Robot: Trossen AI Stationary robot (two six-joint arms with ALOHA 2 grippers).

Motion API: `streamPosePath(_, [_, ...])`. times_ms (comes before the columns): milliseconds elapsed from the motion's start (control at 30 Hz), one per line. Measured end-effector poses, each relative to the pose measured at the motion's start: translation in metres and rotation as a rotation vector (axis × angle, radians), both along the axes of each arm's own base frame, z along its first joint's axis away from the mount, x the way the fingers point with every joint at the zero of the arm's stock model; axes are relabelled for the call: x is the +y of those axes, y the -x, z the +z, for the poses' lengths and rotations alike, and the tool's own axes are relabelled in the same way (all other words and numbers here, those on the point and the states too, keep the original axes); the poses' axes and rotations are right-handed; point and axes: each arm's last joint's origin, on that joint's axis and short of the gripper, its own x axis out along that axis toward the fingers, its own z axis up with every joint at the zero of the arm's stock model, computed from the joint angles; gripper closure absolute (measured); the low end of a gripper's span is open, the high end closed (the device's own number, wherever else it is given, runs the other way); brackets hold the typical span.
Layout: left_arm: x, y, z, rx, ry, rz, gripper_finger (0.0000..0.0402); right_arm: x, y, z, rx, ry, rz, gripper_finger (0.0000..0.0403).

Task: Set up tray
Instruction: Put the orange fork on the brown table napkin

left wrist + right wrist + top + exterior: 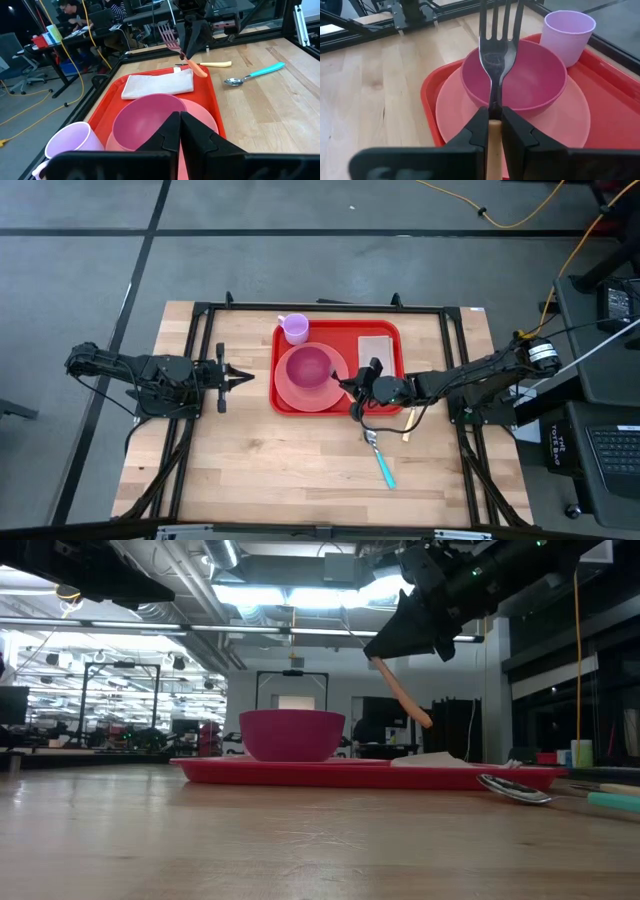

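**Fork held above the loaded tray**

While the left arm waits over bare wood on the left side of the table, its gripper (240, 379) pressed together and holding nothing, the right gripper (352, 386) is at work over the tray (388, 406). Its fingers (477, 131) pinch a fork (498, 47) by the neck, where the metal meets the orange handle (402, 697). In the low view the handle hangs down at a slant, clear of the tray, with the gripper well above the rim.

The red tray lies flat near the middle of the table, towards its far edge. On it sits a pink plate (287, 392), and a darker pink bowl (310, 365) stands upright on the plate. A lilac cup (294, 328) stands upright at the tray's far left corner, just beside the bowl. A folded napkin (377, 347) lies flat on the right part of the tray, beside the plate.

From the right wrist view the fork's tines point out over the bowl towards the left arm.

A spoon (381, 458) with a teal handle lies on the wood on the near side of the tray, close to its right corner and apart from it. Near it, to the right, lies a pale-handled utensil (215, 64); what kind it is I cannot tell.
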Motion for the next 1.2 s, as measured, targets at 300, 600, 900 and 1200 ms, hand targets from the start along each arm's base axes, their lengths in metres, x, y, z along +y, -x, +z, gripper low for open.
streamPosePath(300, [0.0,0.0,0.0,0.0,0.0,0.0,0.0396,-0.017,0.011,0.008,-0.004,-0.09,-0.134,0.0367])
streamPosePath(600, [0.0,0.0,0.0,0.0,0.0,0.0,0.0398,-0.038,0.033,0.011,0.067,-0.166,-0.336,0.0367])
streamPosePath(900, [0.0,0.0,0.0,0.0,0.0,0.0,0.0395,-0.057,0.048,-0.001,0.165,-0.305,-0.528,0.0367])
streamPosePath(1200, [0.0,0.0,0.0,0.03,-0.15,-0.027,0.0398,-0.068,0.054,-0.006,0.204,-0.436,-0.602,0.0367])
